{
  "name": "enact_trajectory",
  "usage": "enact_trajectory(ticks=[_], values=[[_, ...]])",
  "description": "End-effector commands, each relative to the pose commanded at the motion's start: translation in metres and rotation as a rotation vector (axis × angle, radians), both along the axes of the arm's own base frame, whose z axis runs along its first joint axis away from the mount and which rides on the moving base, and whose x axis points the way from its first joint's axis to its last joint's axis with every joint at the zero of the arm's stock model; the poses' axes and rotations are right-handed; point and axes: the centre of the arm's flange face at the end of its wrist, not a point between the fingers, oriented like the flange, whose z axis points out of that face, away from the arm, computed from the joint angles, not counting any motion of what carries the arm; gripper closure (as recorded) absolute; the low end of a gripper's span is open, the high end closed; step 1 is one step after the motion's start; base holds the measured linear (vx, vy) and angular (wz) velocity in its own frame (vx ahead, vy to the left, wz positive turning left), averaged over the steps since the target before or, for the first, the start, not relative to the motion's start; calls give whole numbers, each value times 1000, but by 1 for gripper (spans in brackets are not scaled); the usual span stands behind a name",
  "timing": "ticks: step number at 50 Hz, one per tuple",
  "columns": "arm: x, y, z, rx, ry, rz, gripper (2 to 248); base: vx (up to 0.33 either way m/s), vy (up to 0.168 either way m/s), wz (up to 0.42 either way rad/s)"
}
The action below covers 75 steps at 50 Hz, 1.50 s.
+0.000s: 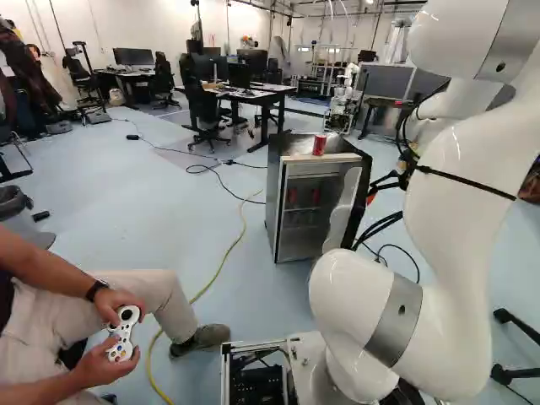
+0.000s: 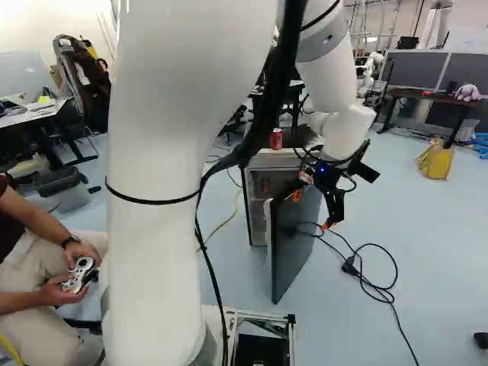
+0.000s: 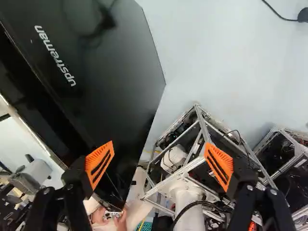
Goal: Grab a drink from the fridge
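Right of centre in the right base view, the end effector [image 3: 160,158] stands wide beside the part-open door [image 2: 293,240], presumably to swing it clear of the drinks [image 1: 315,197] inside the fridge [image 1: 272,190], centre of the left base view.

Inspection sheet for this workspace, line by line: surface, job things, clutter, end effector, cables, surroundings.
Surface: pale blue floor under the fridge.
Job's things: door open; red can on top, red cans inside.
Clutter: bin near the person.
End effector: open beside the door; contact unclear.
Cables: black cable looped beyond the door; yellow cord across the floor.
Surroundings: seated person with controller beside the base; desks behind.
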Motion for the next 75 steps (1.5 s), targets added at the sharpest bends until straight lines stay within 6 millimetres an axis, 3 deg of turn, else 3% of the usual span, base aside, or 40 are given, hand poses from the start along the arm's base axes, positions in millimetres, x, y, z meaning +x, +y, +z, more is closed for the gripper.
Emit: enact_trajectory(ticks=[75], values=[[34, 155, -6, 1, 14, 292, 3, 0, 0, 0]])
